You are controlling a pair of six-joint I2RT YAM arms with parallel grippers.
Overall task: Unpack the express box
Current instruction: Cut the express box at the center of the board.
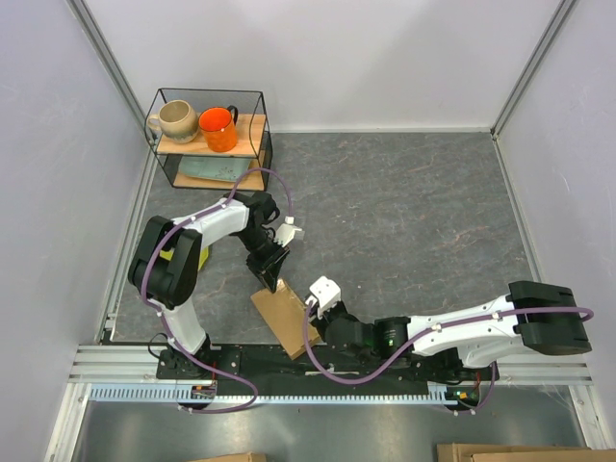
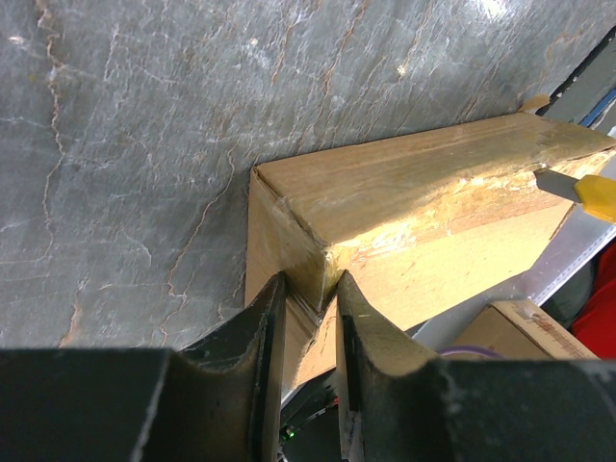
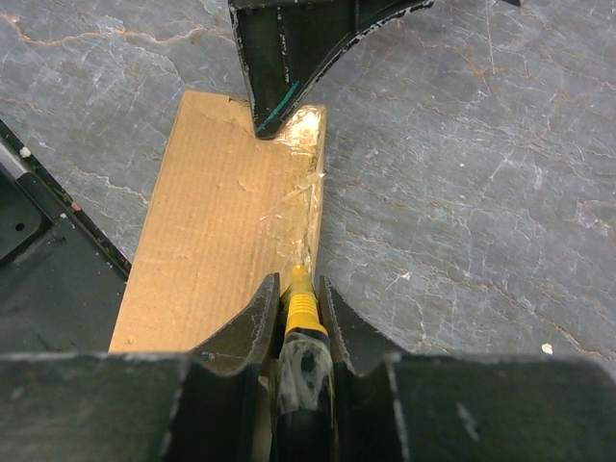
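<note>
Cardboard shows between both arms: the express box (image 1: 282,322) sits on the grey table (image 1: 404,212) near the front edge. The left gripper (image 2: 308,289) pinches its far corner. The right gripper (image 3: 295,289) clamps a yellow knife (image 3: 300,306) (its tip at the taped seam). Far off, a wire rack (image 1: 255,123) holds two mugs (image 1: 218,128).
</note>
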